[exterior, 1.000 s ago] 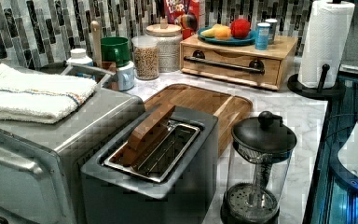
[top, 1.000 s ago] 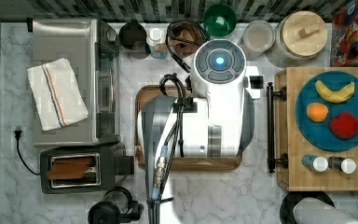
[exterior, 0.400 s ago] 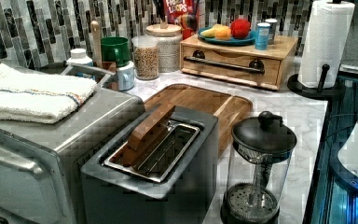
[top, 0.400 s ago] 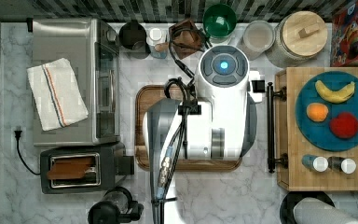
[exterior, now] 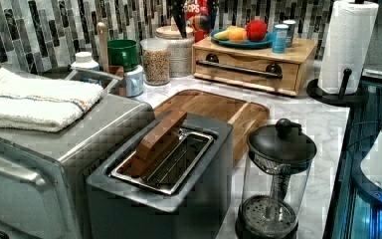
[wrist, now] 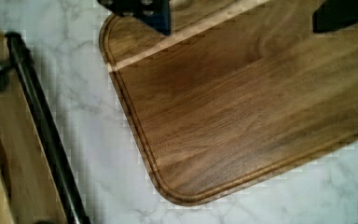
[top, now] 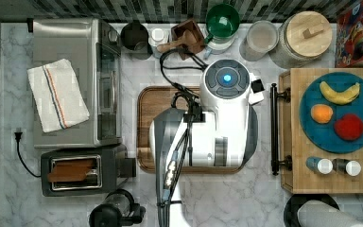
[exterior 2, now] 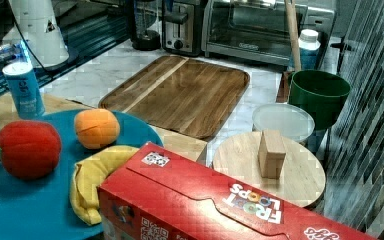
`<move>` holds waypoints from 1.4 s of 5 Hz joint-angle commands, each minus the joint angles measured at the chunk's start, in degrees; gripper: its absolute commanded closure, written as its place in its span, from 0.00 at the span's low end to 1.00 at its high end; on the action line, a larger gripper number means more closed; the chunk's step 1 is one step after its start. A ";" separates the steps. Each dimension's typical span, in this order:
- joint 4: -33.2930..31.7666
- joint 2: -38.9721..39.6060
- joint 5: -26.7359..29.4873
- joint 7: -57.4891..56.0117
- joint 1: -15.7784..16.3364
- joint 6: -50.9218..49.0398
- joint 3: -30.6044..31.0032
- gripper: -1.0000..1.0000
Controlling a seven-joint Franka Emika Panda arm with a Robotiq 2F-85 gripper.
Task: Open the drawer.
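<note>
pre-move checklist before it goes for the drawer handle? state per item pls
1. Drawer shut, front flush under the wooden top: ok.
2. Handle free, nothing across the bar: ok.
3. Marble strip between the wooden tray and the handle bare: ok.
4. Gripper lined up on the handle: not ok; it is over the tray, with the bar off to one side in the wrist view.
5. Fingers open wide enough for the bar: ok, they stand well apart.
6. Plate and shakers set back from the front edge: ok.

Bare marble strip (top: pixel 263 142) btwn tray (top: pixel 144 127) & drawer (exterior: pixel 246 72) handle (top: pixel 274 130)
</note>
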 commanded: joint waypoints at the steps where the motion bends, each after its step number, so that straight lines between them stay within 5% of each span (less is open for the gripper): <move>1: -4.98 -5.21 -2.73 -16.70 -2.15 2.58 -3.36 0.00; 7: -7.66 -0.80 -7.06 -35.76 -9.28 16.69 -6.81 0.00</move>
